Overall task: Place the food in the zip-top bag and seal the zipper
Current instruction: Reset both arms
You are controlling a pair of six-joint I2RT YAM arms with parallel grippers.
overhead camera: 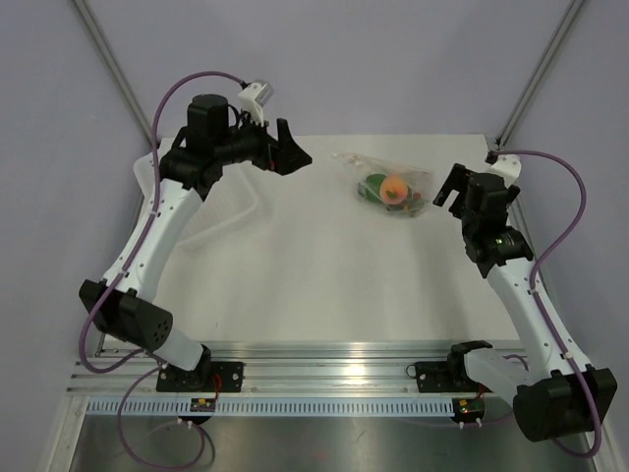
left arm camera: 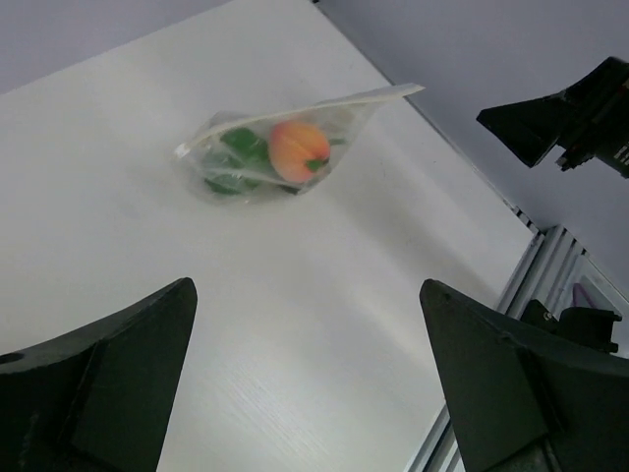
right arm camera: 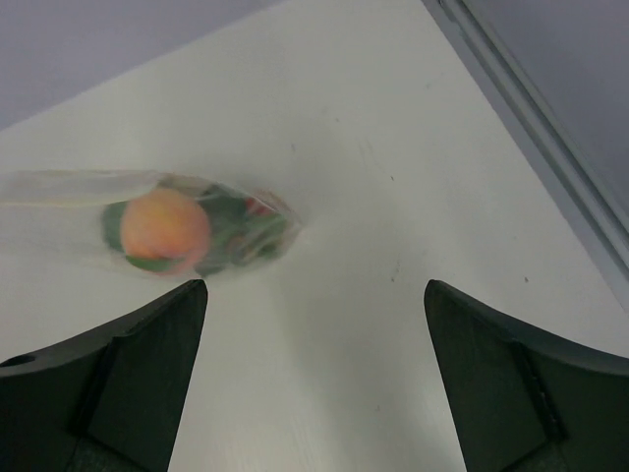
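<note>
The zip-top bag (overhead camera: 393, 184) lies on the table (overhead camera: 314, 285) well to the right of the white tray (overhead camera: 241, 214), as the top view shows it. All the food seems to be inside: the peach (overhead camera: 394, 187) in the middle, the green lump (overhead camera: 373, 185) beside it on the tray side, and the small red-and-green piece (right arm camera: 257, 205) at the end away from the tray.

The left gripper (overhead camera: 300, 143) hangs in the air between the tray and the bag, and its jaws are spread wide with nothing in them. The right gripper (overhead camera: 447, 187) is just beyond the bag, on the side away from the tray, with jaws also spread and empty. Neither one touches the bag.

The zipper (left arm camera: 344, 98) shows in the left wrist view as a flat strip along the upper edge. I cannot tell if it is pressed closed along its whole length.

I judge that only the sealing is perhaps left to do. The risk is this: the bag is light and nothing holds it, so one jaw pushing on the strip can slide it across the table. If part of the mouth is open and the bag gets lifted or tipped, the round peach can roll out. A pinch taken too low would catch the food and not the strip.
</note>
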